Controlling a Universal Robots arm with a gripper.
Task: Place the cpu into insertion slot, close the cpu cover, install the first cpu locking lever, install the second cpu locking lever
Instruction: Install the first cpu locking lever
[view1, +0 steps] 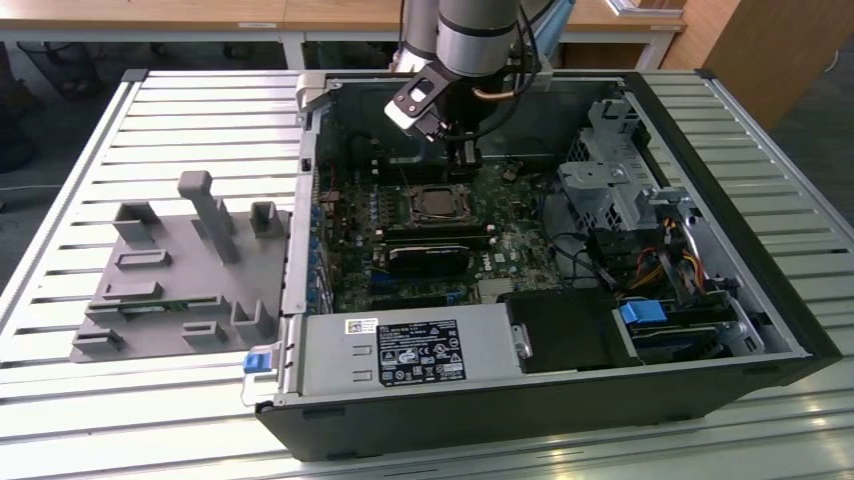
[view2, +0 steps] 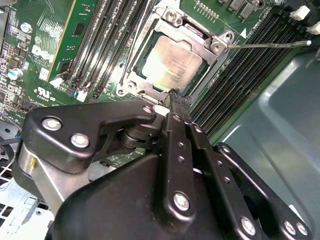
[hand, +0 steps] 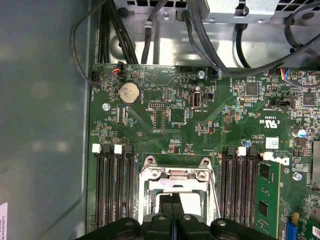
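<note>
The cpu (view2: 171, 64) is seen in the second wrist view seated under the lowered cpu cover (view2: 202, 75), between memory slots (view2: 100, 40). In the first wrist view it is partly masked by the clenched tool (hand: 175, 200) (nothing grasped). A thin lever (view2: 265, 44) projects sideways over the slots.

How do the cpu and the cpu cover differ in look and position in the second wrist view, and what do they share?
The cpu is a solid, pale beige plate, while the cpu cover is a brighter silvery frame with a large open window. The cpu lies in the middle and shows through that window, while the cpu cover lies down over it, around its edges. Both are square, flat, metallic and turned the same way on the green board.
</note>
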